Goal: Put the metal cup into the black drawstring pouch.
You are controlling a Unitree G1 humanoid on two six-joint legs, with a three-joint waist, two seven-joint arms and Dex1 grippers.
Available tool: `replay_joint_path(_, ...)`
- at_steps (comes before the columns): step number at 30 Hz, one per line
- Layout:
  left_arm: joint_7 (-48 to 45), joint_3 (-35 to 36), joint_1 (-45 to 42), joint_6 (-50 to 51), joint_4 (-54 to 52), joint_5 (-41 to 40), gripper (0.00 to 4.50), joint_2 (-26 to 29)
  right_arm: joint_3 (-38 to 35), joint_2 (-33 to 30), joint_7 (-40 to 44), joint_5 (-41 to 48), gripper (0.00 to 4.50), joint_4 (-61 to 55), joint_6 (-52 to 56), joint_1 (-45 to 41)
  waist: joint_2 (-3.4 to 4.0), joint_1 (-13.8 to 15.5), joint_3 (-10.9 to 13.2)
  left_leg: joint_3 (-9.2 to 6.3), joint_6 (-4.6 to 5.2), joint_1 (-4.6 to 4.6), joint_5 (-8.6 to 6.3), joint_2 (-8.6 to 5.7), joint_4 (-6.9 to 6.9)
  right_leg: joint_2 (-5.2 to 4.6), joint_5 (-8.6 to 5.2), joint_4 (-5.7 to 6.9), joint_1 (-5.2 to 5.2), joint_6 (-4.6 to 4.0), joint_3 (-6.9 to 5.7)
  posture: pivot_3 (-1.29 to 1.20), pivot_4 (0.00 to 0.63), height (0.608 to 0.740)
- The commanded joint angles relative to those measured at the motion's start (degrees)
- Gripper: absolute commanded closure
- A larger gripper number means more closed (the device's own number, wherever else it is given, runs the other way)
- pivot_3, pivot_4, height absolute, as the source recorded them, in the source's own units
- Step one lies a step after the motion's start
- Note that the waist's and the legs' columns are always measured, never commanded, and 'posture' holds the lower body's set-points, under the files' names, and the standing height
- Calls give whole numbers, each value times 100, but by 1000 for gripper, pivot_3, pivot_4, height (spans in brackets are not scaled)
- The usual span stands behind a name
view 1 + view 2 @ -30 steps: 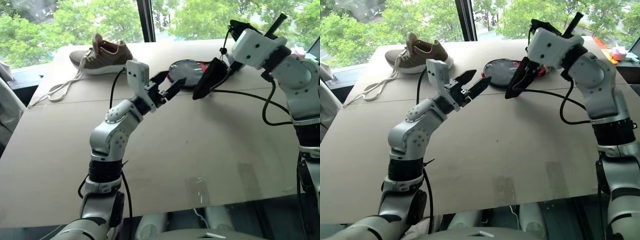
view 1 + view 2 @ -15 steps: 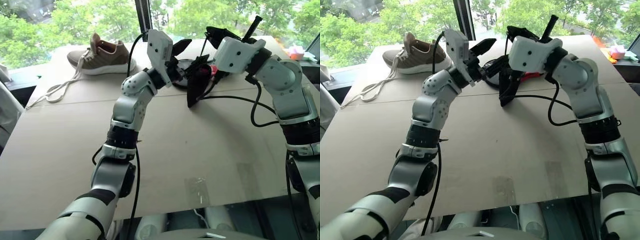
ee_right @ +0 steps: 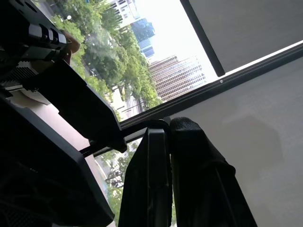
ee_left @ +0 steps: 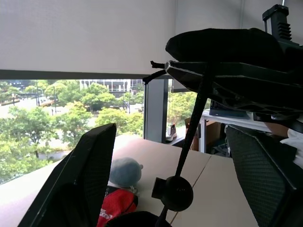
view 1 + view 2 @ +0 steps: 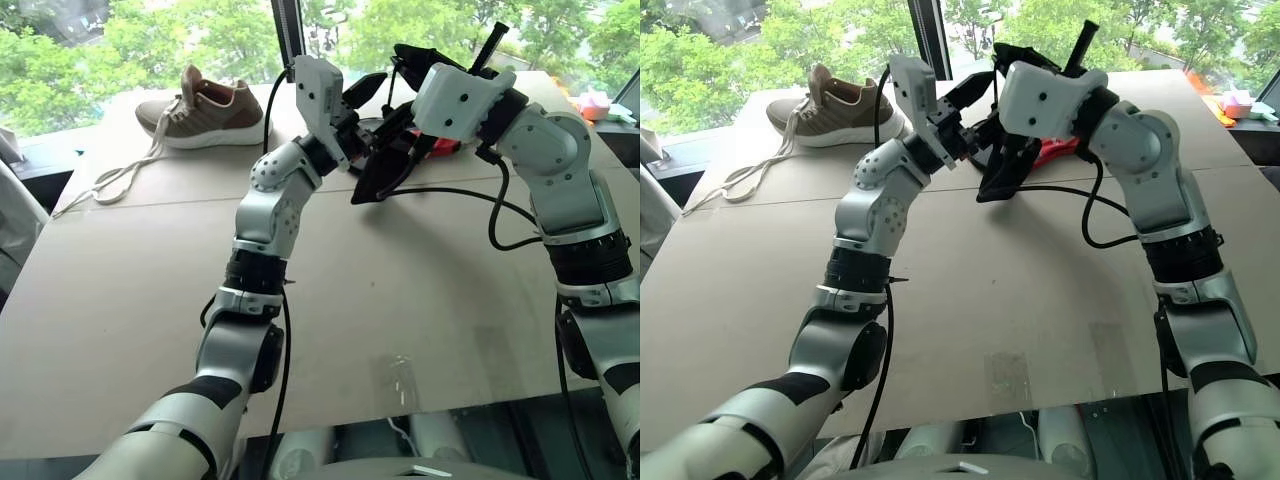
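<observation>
the black drawstring pouch [image 5: 385, 170] hangs in the upper middle of the frame, held up off the surface [image 5: 400, 290], its long axis slanting from upper right down to lower left, lower end pointing at the surface. it is soft, matt black fabric, limp and folded, with a thin black cord and round toggle [image 4: 173, 193] running up from it. the right tool [image 5: 1002, 140] has its fingers pressed together on the pouch's cord. the left tool [image 5: 362, 95] sits just beside it with its fingers [image 4: 80, 184] spread wide, holding nothing. behind lie a grey-and-red case [image 5: 440, 147] and, upper left, a shoe [image 5: 205, 108].
</observation>
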Motion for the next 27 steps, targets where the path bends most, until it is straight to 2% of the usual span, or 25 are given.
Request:
replay_joint_path(1, -25, 14, -61, -20, -145, -30, 682, -51, -74, 48, 19, 41, 4500, -229, 16, -243, 0, -1, 0, 0, 0, 0, 0, 0, 0, 1, 0, 1, 0, 0, 0, 0, 150, 740)
replay_joint_path(8, -49, 64, -7, 28, -147, -82, 682, -68, -83, 100, 37, 19, 4500, -232, 26, -238, 0, -2, 0, 2, 0, 0, 0, 0, 2, 1, 0, 11, -5, 0, 3, 0, 150, 740)
replay_joint_path(9, -58, 74, 6, 33, -136, -89, 1192, -64, -86, 105, 37, 21, 4500, -234, 30, -241, 0, -2, 0, 2, 0, 0, 0, 0, 3, 2, 0, 12, -5, 0, 3, 0, 150, 740)
replay_joint_path(11, -62, 83, 26, 44, -110, -78, 1882, -53, -89, 112, 35, 21, 4500, -231, 36, -247, 0, -3, 0, 3, 0, 0, 0, 0, 4, 2, 0, 14, -5, 0, 4, 0, 150, 740)
replay_joint_path(12, -57, 83, 34, 51, -101, -65, 2466, -48, -89, 114, 34, 20, 4500, -232, 40, -248, 0, -3, 0, 3, 0, 0, 0, 0, 6, 2, 0, 16, -6, 0, 4, 0, 150, 740)
replay_joint_path(14, -70, 50, 97, 39, -95, -5, 3231, -23, -98, 115, 33, 21, 4500, -243, 53, -245, 0, -3, 0, 4, 0, 0, 0, 0, 7, 2, 0, 19, -7, 0, 5, 0, 150, 740)
replay_joint_path(16, -107, -19, 184, 39, -142, 54, 4197, 2, -109, 118, 33, 25, 4500, -257, 67, -238, 0, -4, 0, 4, 0, 0, 0, 0, 8, 2, 0, 21, -7, 0, 5, 0, 150, 740)
replay_joint_path(17, -116, -46, 216, 46, -163, 76, 4477, 11, -112, 122, 32, 28, 4500, -262, 74, -237, 0, -4, 0, 4, 0, 0, 0, 0, 9, 2, 0, 23, -7, 0, 6, 0, 150, 740)
replay_joint_path(27, -104, -126, 394, -112, 2, 397, 4477, 128, -409, 214, -118, 250, 4500, -209, 290, -535, 0, -5, 0, 7, 0, 0, 0, -2, 15, 1, 0, 35, -12, 0, 10, 0, 150, 740)
